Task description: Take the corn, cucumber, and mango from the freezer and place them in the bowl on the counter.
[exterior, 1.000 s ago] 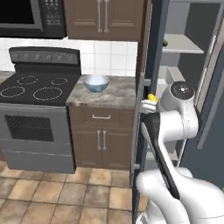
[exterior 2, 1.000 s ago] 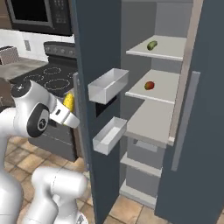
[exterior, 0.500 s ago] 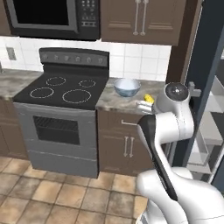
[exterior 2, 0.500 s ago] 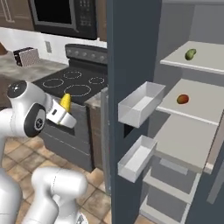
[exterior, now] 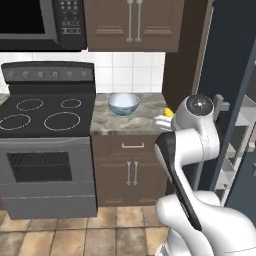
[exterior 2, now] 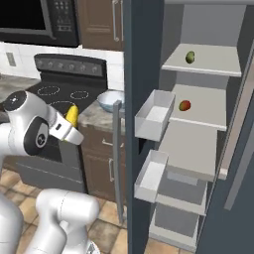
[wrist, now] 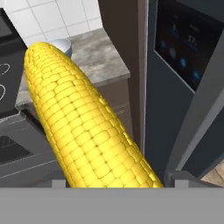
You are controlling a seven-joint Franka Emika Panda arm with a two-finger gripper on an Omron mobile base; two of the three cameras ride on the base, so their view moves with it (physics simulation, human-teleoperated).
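Your fingers [exterior 2: 69, 130] are closed around the corn [exterior 2: 72, 115], holding it in the air beside the bench [exterior: 131, 120], right of the bowl [exterior: 123, 103]. The bowl sits on the bench near the stove [exterior: 45, 115]. In the open freezer [exterior 2: 198, 149], the cucumber [exterior 2: 190, 57] lies on an upper shelf, the mango [exterior 2: 184, 105] one shelf below.

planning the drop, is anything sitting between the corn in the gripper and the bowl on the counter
Nothing visible does. The corn is held in the gripper beside the counter, and the stretch of stone between it and the bowl lies bare. The stovetop is off to the bowl's far side.
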